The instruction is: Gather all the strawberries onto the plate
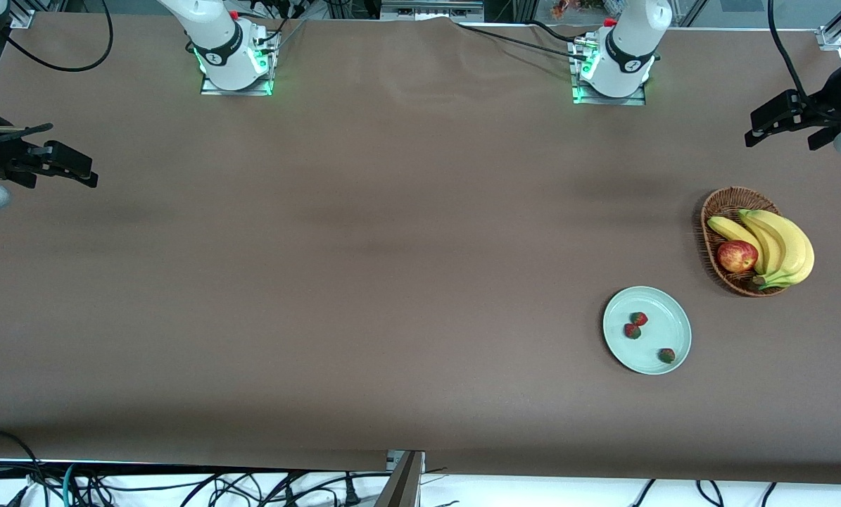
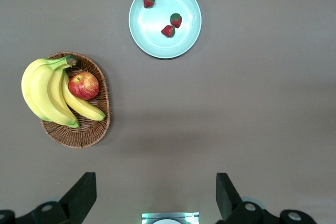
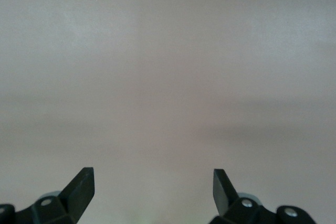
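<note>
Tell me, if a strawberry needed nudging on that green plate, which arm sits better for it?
Probably the left. All three strawberries already lie on the plate at its end of the table, beside the basket. The left hand hangs open nearby; the right hand waits open over bare table.

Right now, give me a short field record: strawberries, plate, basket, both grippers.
strawberries: three, all on the plate
plate: mint green, toward the left arm's end of the table, nearer the front camera than the basket
basket: wicker, holds bananas and an apple
left gripper: open, empty, waiting
right gripper: open, empty, over bare table
</note>
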Tool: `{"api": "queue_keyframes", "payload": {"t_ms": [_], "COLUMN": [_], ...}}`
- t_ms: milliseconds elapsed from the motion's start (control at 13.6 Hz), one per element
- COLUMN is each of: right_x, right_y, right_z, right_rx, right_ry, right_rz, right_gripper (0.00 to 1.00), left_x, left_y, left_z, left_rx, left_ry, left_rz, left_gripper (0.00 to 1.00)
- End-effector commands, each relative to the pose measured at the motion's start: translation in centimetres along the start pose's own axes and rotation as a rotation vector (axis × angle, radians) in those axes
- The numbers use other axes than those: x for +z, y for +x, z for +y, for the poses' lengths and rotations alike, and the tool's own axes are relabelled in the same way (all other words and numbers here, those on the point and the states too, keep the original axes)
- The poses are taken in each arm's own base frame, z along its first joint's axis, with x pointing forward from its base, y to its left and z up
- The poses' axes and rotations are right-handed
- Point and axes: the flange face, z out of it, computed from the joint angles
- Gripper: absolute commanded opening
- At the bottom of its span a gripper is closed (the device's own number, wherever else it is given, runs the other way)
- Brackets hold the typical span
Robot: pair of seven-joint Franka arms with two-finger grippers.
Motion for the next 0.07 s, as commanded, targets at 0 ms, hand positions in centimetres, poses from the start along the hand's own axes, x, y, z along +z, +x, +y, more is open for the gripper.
{"api": "queue_keyframes", "payload": {"t_ms": [0], "right_x": [-0.54], "right_y": [0.28], "right_z": [-0.12], "right_rx": [-0.006], "right_ry": [0.012], "right_rz": [0.01], "right_gripper": [1.0], "left_x": [-0.56], "left_y": [-0.75], "left_z": [0.34], "left_rx": [0.001], "left_ry": [-0.018], "left_rz": [0.001], "left_gripper": [1.0]}}
